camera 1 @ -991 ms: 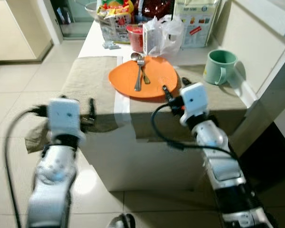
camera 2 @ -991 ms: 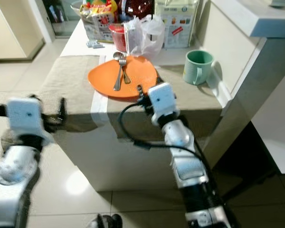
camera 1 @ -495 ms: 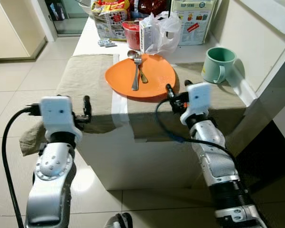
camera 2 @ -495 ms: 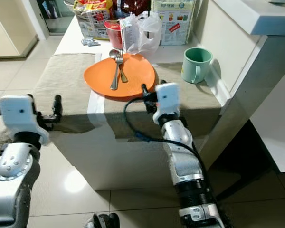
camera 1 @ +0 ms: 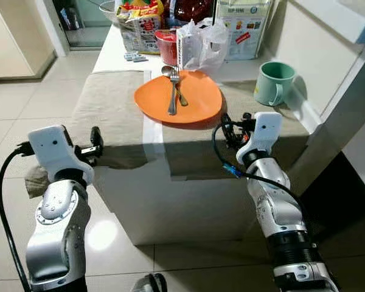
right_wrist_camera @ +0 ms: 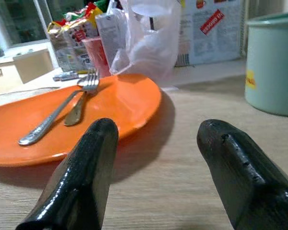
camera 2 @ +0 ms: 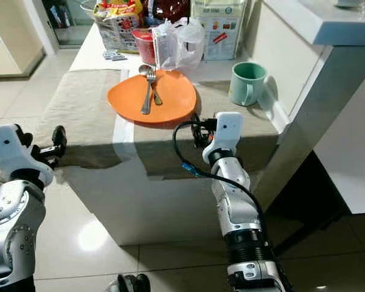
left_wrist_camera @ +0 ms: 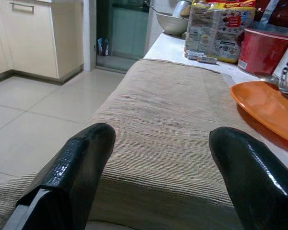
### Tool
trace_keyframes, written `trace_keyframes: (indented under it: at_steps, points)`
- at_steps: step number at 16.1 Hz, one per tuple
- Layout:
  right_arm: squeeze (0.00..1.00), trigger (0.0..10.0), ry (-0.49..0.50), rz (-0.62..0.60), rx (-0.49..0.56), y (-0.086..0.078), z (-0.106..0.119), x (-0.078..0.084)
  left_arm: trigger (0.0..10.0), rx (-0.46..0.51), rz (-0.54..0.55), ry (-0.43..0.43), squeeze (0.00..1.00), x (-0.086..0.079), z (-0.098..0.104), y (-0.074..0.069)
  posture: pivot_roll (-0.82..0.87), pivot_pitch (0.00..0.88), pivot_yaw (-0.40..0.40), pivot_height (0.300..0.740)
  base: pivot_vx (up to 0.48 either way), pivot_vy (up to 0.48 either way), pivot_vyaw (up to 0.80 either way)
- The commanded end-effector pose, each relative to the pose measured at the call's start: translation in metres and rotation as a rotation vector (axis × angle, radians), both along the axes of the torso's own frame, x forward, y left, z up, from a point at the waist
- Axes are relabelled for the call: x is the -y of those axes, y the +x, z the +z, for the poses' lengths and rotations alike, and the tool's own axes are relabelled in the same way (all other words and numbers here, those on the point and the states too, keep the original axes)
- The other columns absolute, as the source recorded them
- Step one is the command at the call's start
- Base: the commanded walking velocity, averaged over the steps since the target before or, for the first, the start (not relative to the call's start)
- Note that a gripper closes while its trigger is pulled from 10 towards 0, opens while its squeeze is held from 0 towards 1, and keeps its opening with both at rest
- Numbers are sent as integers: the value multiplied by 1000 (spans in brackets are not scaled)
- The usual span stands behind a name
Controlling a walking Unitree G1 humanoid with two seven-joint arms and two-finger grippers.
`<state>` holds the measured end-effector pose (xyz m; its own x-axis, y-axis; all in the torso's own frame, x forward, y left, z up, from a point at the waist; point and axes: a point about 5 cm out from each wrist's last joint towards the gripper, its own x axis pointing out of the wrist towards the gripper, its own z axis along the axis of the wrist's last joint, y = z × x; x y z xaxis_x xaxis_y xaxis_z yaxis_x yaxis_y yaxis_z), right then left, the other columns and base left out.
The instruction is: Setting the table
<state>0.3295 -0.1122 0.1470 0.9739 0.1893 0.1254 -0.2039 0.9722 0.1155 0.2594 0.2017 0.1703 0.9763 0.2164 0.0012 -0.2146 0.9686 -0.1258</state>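
Beige cloth (camera 1: 112, 106) covered the table under a round orange plate (camera 1: 194, 100); left gripper (left_wrist_camera: 158, 182) and right gripper (right_wrist_camera: 158, 177) hovered nearby, jaws apart.

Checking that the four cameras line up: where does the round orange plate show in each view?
Left eye view: round orange plate, upper middle, on the beige cloth.
Right eye view: upper middle, left of centre.
Left wrist view: an orange edge at the right border.
Right wrist view: left half, beyond the right tool's fingers.
Shared landmark: the silver fork lying on the plate.
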Motion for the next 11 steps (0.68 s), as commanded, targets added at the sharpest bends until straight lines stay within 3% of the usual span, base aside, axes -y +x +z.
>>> trace_keyframes:
  at_steps: [1,5,8,11]
  points:
    - [0,10000,-8,15,31,1,6,-3,10000,-2,-19,29,0,5,-1,-1,-1,16,43,740,0,0,0]
    - [0,10000,-62,10,144,-1,28,-2,10000,50,-62,118,0,13,10,-1,-5,14,44,740,0,0,0]
    - [0,10000,-61,-27,131,2,27,8,10000,58,-61,110,0,12,13,0,-9,14,45,740,0,0,0]
    - [0,10000,-68,-25,128,0,24,5,10000,66,-71,130,0,14,14,1,-12,15,48,740,0,0,0]
